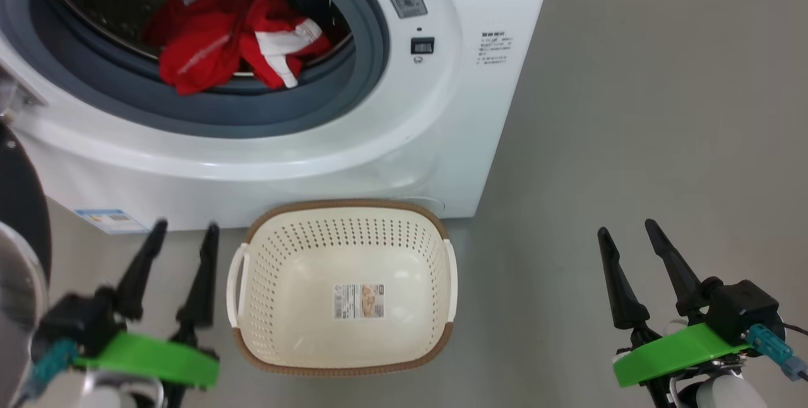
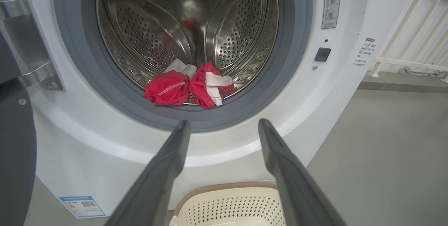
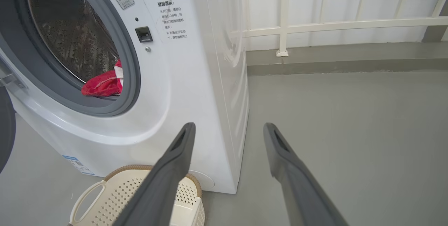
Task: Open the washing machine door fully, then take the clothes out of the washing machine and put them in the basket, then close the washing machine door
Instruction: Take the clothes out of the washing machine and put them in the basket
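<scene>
ahead of the left pincer [image 2: 224,122], spread and empty like the right pincer [image 1: 626,228], the clothes [image 2: 189,87] sit in the washing machine [image 1: 442,111]; door [image 1: 22,206] open, basket [image 1: 278,256] empty, unloading and closing remain.

The light is bright, even and diffuse, with no hard shadows. In the head view the floor [image 1: 631,143] darkens softly along the machine's [image 1: 404,162] right side. There the left gripper [image 1: 187,226] is smeared with blur, while the right gripper [image 1: 626,227] is sharp. In the left wrist view the drum [image 2: 140,44] glints with small highlights and holds a hazy reflection at its back. The wrist views bow straight lines near their edges: the railing [image 3: 332,26] curves. The fingers [image 3: 164,184] go soft toward the bottom edge.
</scene>
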